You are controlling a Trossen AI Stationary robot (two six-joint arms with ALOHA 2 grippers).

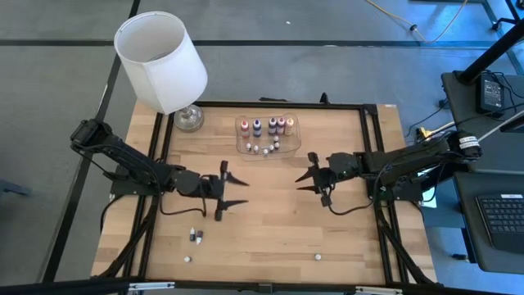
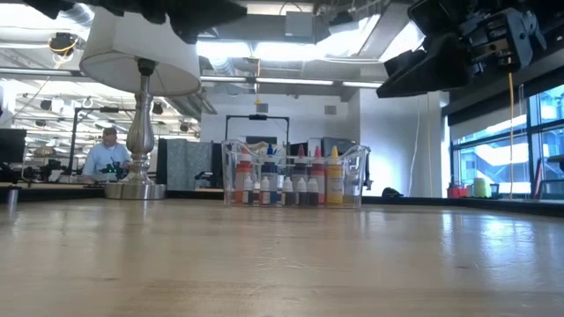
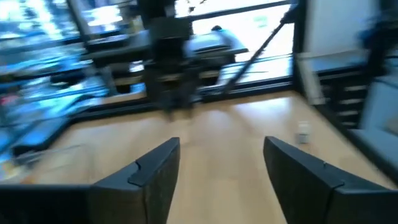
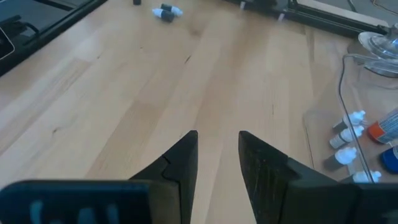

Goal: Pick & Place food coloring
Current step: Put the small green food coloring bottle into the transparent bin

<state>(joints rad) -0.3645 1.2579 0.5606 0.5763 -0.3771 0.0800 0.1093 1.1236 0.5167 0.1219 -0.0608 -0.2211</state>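
Both the left gripper (image 1: 233,190) and right gripper (image 1: 307,178) hover open and empty; the tiny loose bottle (image 1: 196,236) could roll away if nudged

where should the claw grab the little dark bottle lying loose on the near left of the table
Probably across the body of the small dark bottle, from straight above. It lies on its side on the bare wood table, apart from the clear tray, so the round sides are free and the white tip is too slim to pinch. The left claw is closest, open.
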